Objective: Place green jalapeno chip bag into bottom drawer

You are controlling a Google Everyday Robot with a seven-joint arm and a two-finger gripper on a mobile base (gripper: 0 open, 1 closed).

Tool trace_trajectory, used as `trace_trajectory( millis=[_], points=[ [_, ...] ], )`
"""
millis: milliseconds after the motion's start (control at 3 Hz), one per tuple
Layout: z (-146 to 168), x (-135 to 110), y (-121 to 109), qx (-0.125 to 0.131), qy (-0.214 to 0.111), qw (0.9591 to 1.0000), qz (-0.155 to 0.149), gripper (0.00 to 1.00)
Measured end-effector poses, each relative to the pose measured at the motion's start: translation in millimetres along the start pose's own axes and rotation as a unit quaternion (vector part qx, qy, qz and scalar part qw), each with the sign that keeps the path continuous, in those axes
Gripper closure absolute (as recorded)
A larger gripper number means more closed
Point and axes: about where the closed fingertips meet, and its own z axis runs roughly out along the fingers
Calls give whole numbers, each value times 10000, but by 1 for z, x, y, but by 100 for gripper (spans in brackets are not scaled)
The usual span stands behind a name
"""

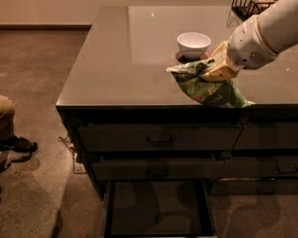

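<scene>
The end effector point(215, 69) is clamped on the upper end of the green jalapeno chip bag point(209, 91), which hangs below it over the counter's point(130, 60) front right edge. One white bowl point(193, 44) sits just behind. Under the two handled drawers point(159, 138), the bottom drawer point(156, 210) stands pulled open.

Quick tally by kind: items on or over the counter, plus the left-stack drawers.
Chip bags: 1, green jalapeno chip bag, held by the gripper above the counter front edge
Bowls: 1, white bowl
Wire baskets: 1, wire basket, back right corner
Closed drawers: 2, top drawer, middle drawer
Open drawers: 1, bottom drawer
Total: 6
</scene>
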Motion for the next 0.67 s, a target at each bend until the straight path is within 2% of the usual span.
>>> trace_trajectory(
  millis=[333,667],
  points=[
    [1,1,0,-5,11,10000,20,100],
    [8,14,25,-287,84,9993,211,100]
  ],
)
